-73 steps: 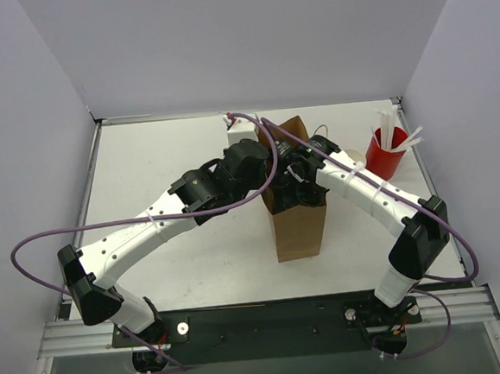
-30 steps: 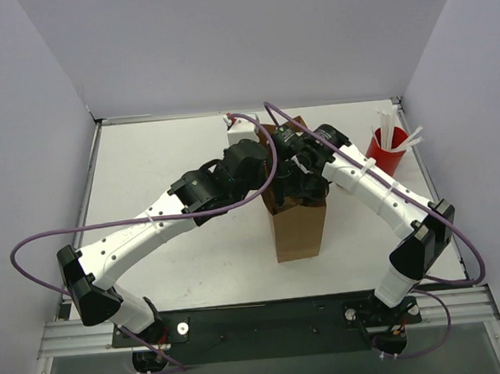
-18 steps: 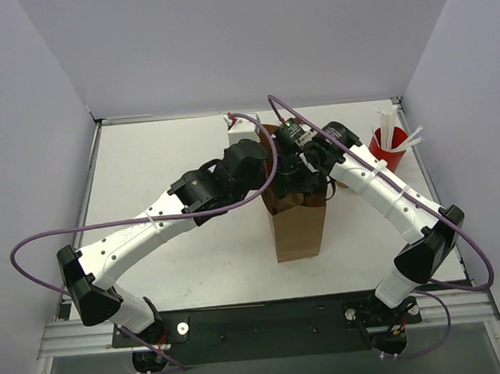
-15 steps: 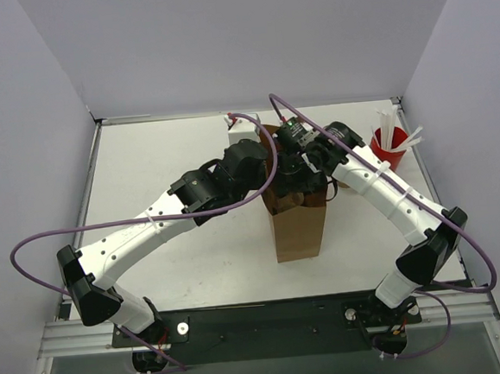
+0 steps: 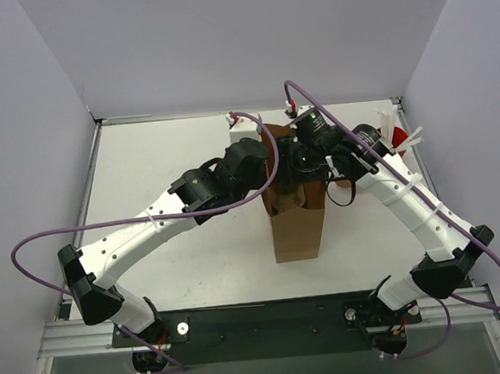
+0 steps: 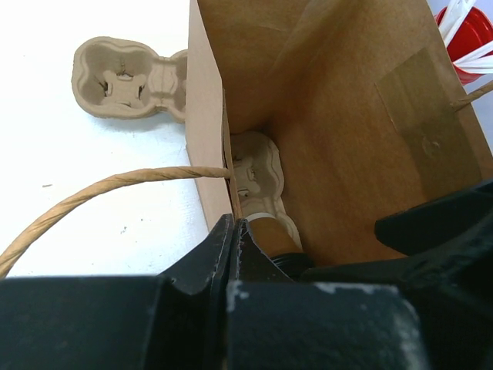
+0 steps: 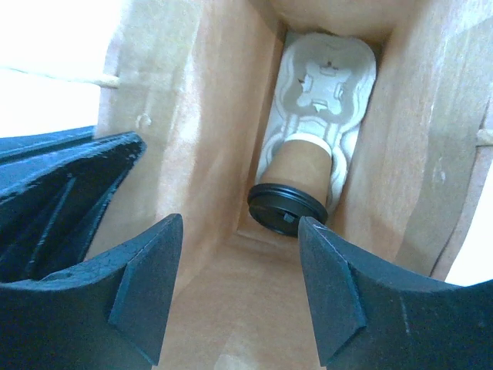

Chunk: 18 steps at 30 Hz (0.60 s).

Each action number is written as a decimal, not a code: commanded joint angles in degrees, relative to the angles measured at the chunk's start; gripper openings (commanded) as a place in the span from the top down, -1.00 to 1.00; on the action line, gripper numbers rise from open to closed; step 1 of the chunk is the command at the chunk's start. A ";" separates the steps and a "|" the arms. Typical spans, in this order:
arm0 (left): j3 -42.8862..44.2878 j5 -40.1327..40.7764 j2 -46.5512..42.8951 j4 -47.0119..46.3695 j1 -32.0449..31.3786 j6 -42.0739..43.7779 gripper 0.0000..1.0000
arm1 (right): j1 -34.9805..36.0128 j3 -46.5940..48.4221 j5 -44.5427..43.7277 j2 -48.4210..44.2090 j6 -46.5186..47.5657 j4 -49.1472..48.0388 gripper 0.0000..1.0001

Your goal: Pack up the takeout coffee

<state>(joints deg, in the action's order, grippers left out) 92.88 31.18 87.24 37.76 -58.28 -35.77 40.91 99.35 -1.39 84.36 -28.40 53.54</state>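
**Coffee in the bag; right claw spread above it**

Finding: the small brown kraft paper cup with round black plastic lid sits at the bottom of the upright brown paper bag. Its foot is in one well of a pale moulded-pulp cup carrier on the bag's floor.

My right claw hangs over the bag's mouth, fingers spread, with nothing between them. The cup lies below it, well apart, with its lid toward the claw. Its long axis runs roughly from the bag's floor up to the bag's mouth. My right arm is the nearer one.

My left claw is pressed together on the bag's left wall at the rim, just beside the twisted paper handle.

Judgement: the cup looks packed. The next move should be a straight rise out of the bag, keeping off both walls.

Not established: whether the cup is fully seated or leaning, since its foot is hidden. From above, both wrists cover the bag's mouth. The left wrist view shows only a sliver of the cup.
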 commanded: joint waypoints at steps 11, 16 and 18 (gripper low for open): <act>3.89 -0.06 -0.05 1.62 0.63 0.61 1.00 | -0.83 7.78 -2.82 -4.02 1.25 -7.13 -0.16; 3.62 -0.42 -0.32 0.91 0.71 0.35 1.00 | -1.88 11.30 -7.12 -5.08 1.33 -7.31 -0.18; 3.54 -0.33 -0.58 0.48 0.71 0.26 1.00 | -3.28 12.35 -8.27 -6.21 0.90 -7.40 -0.18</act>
<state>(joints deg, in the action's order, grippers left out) 94.00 31.14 87.35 39.62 -57.95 -35.73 39.66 108.42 -4.51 81.73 -27.33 47.40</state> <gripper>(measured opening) 0.025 0.589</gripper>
